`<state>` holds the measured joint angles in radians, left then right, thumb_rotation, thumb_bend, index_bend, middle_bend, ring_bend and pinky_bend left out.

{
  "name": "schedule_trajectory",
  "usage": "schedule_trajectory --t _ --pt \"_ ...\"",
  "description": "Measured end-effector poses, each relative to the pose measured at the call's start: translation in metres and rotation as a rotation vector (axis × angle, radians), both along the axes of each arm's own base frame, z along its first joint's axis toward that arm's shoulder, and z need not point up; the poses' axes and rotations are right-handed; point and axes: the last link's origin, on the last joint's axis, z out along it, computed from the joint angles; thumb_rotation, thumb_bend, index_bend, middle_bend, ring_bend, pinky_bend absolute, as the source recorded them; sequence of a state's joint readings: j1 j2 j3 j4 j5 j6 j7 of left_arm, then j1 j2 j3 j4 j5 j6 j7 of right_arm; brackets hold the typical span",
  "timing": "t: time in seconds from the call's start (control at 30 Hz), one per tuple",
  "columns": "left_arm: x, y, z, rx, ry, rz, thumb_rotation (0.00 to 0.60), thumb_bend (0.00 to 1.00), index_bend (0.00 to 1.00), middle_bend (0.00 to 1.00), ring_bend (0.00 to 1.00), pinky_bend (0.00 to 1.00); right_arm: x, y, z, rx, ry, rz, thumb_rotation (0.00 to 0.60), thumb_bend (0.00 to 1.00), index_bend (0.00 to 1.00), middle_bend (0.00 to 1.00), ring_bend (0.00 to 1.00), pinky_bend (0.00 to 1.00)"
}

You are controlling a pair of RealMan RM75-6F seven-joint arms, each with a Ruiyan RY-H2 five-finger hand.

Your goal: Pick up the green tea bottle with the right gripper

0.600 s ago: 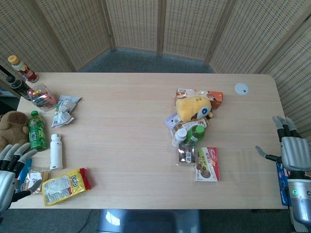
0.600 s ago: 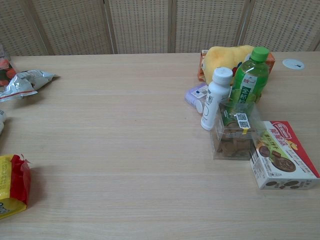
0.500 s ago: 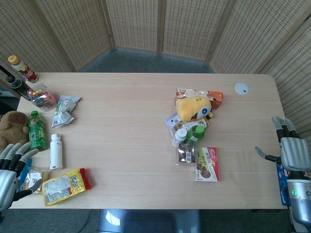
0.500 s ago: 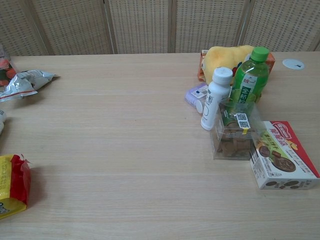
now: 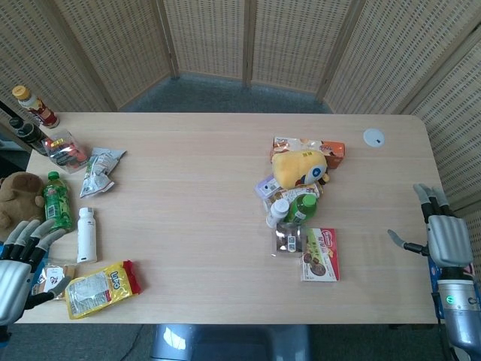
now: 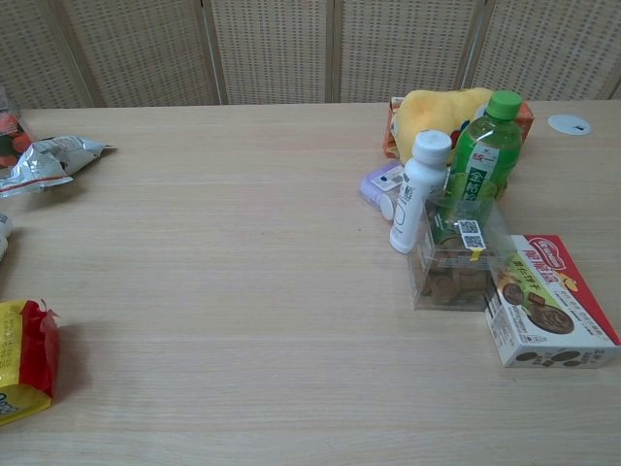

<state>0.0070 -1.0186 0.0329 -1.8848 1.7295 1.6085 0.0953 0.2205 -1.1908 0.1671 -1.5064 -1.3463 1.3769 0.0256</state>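
Observation:
The green tea bottle stands upright in the cluster at mid-table, with a green cap and green label. A white bottle stands just to its left and a clear box of cookies sits in front of it. My right hand hovers off the table's right edge, far from the bottle, fingers spread and holding nothing. At the table's lower left corner my left hand is open too. Neither hand shows in the chest view.
A yellow plush toy and an orange snack pack lie behind the bottle; a red cookie box lies in front. At the left are another green bottle, a white bottle, snack bags and a brown plush.
My right hand has drifted slightly left, toward the table's right edge. The left hand has shifted a little to the right. The objects have not moved.

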Motion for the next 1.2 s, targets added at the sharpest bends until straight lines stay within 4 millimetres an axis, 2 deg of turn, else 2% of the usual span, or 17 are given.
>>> schedule_trajectory --t 0.27,0.37,0.43,0.53,0.57,0.73,0.97,1.2 --pt "-0.001 0.004 -0.005 -0.028 -0.01 0.001 0.6 0.24 0.18 0.11 0.0 0.0 0.007 -0.003 -0.015 0.076 -0.198 0.013 0.381 0.22 0.0 0.1 0.04 0.38" --pt "0.0 0.005 -0.006 -0.036 -0.014 -0.002 0.6 0.24 0.17 0.1 0.0 0.0 0.011 -0.008 -0.026 0.124 -0.285 0.016 0.378 0.19 0.0 0.05 0.01 0.33" --pt "0.001 0.007 -0.006 -0.04 -0.016 -0.006 0.6 0.24 0.17 0.1 0.0 0.0 0.013 -0.011 -0.033 0.15 -0.348 0.017 0.382 0.16 0.0 0.0 0.0 0.21" --pt "0.003 0.007 -0.006 -0.046 -0.019 -0.014 0.6 0.24 0.17 0.1 0.0 0.0 0.017 -0.015 -0.041 0.19 -0.45 0.018 0.404 0.13 0.0 0.0 0.0 0.02" --pt "0.003 0.007 -0.006 -0.047 -0.02 -0.016 0.6 0.24 0.17 0.1 0.0 0.0 0.019 -0.017 -0.044 0.204 -0.48 0.02 0.408 0.13 0.0 0.0 0.0 0.01" --pt "0.002 0.006 -0.006 -0.051 -0.018 -0.014 0.6 0.24 0.17 0.1 0.0 0.0 0.026 -0.033 -0.063 0.274 -0.601 0.026 0.421 0.08 0.0 0.0 0.0 0.0" --pt "0.0 0.005 -0.004 -0.048 -0.018 -0.01 0.6 0.24 0.17 0.1 0.0 0.0 0.032 -0.052 -0.085 0.315 -0.658 0.02 0.417 0.06 0.0 0.0 0.0 0.0" --pt "-0.001 0.004 -0.003 -0.045 -0.016 -0.008 0.6 0.24 0.17 0.1 0.0 0.0 0.03 -0.07 -0.1 0.312 -0.688 -0.01 0.424 0.06 0.0 0.0 0.0 0.0"
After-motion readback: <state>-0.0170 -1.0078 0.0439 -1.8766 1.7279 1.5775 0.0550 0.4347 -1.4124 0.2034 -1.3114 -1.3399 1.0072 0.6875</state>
